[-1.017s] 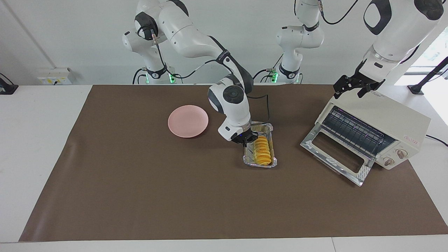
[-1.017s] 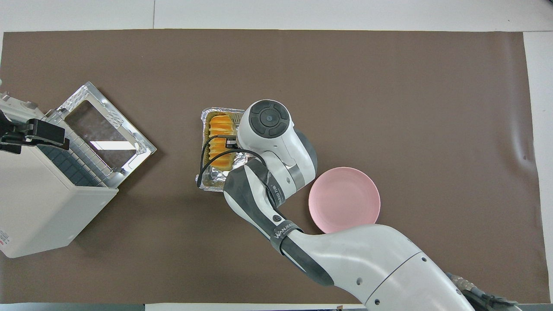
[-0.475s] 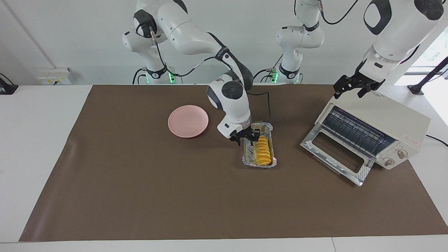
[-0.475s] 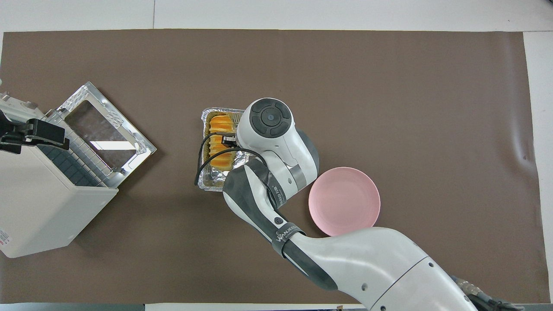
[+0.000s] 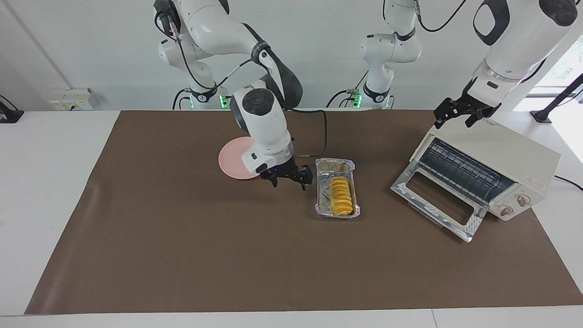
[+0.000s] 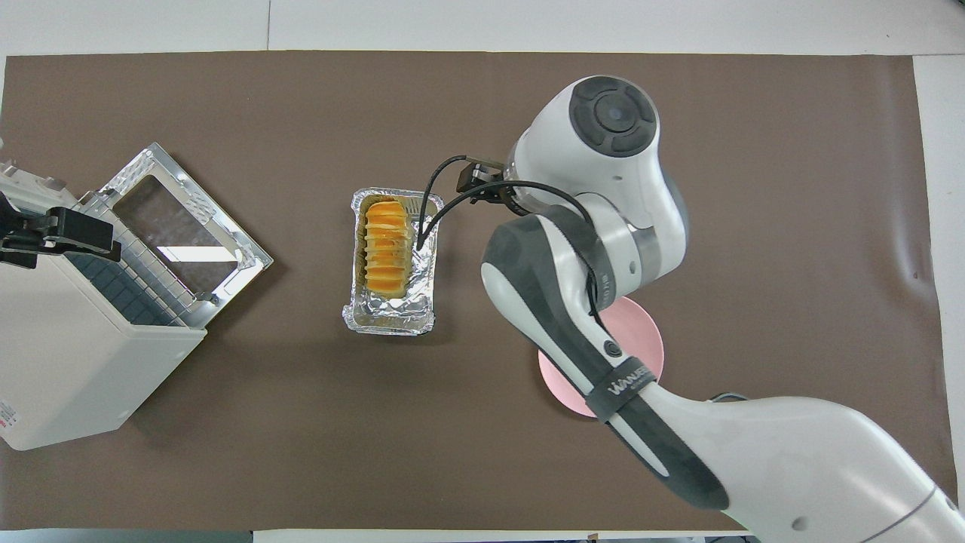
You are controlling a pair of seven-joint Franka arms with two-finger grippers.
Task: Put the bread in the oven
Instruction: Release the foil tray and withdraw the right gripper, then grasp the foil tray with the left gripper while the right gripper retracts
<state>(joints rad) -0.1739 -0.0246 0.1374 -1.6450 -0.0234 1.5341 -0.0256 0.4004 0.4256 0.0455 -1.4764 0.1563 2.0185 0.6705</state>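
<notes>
The bread (image 5: 341, 196) (image 6: 386, 253), a ridged golden loaf, lies in a crinkled foil tray (image 5: 334, 166) (image 6: 392, 317) mid-table. My right gripper (image 5: 289, 178) hangs open and empty over the mat between the tray and a pink plate; in the overhead view its own wrist hides it. The cream oven (image 5: 501, 155) (image 6: 68, 354) stands at the left arm's end with its glass door (image 5: 435, 200) (image 6: 188, 219) dropped open and the wire rack showing. My left gripper (image 5: 460, 116) (image 6: 56, 234) waits open just above the oven's top edge.
A round pink plate (image 5: 232, 159) (image 6: 644, 339) lies on the brown mat toward the right arm's end, partly under the right arm. A black cable loops from the right wrist over the tray.
The right gripper opened, let go of the tray's rim, rose, and swung away from the tray toward the plate. The bread stayed in the tray. The left arm has not moved.
</notes>
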